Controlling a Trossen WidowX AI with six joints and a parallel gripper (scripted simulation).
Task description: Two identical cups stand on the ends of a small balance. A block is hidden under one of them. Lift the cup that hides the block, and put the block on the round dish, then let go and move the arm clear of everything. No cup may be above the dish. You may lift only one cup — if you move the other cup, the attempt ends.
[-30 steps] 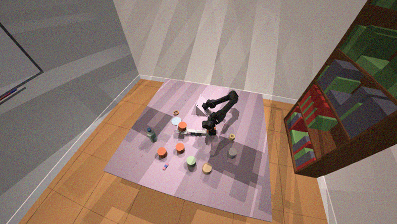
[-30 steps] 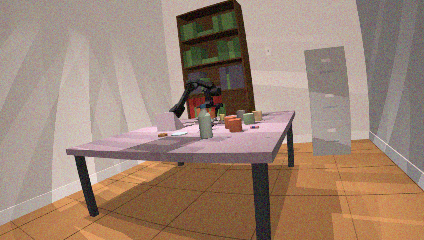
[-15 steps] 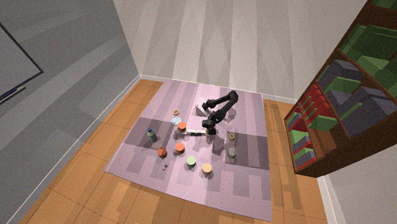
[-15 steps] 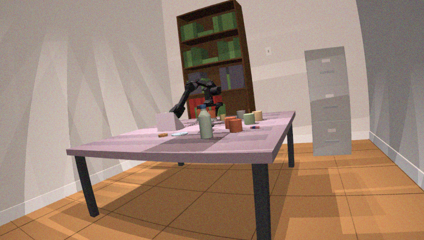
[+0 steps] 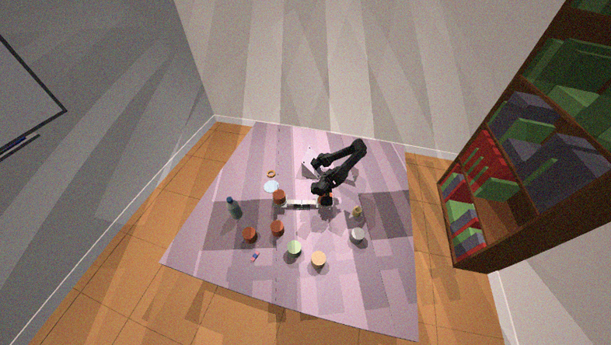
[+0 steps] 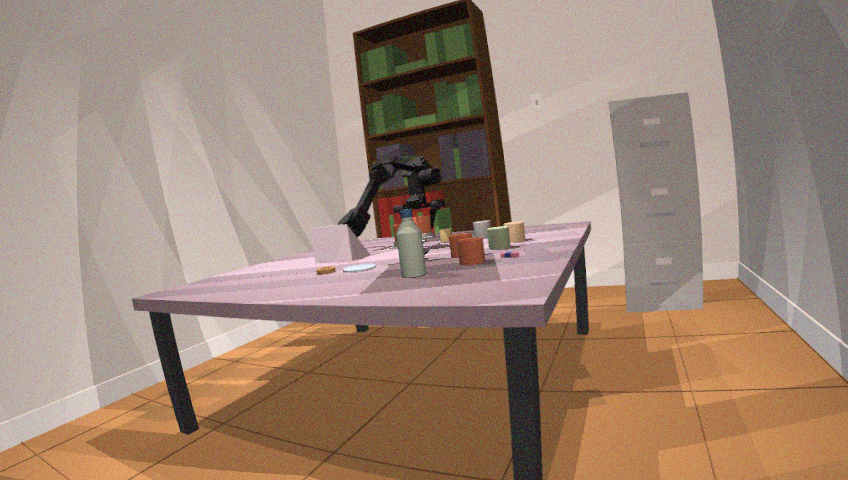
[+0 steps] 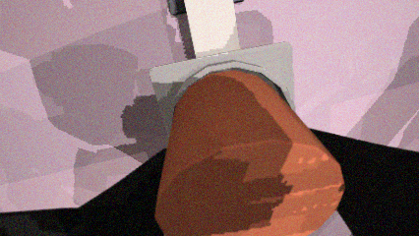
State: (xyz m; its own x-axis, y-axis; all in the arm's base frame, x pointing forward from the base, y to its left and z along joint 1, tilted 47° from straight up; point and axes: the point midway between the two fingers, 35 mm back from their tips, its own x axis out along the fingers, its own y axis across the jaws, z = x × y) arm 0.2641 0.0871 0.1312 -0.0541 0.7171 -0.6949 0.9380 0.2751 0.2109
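The balance has a pale beam with a flat holder at each end. One orange-red cup stands on its left end in the top view. The identical cup is at the right end, upside down, its rim at the holder. My gripper is shut on this right-end cup, with black fingers against both sides. Whether the rim touches the holder cannot be told. The round pale-blue dish lies beyond the left-end cup and has nothing on it. A small red-and-blue block is visible near the loose orange cups.
An orange ring lies near the dish. A bottle stands left of the balance. A pale wedge stands behind the balance. Loose orange cups, a green cup and a grey cup stand in front.
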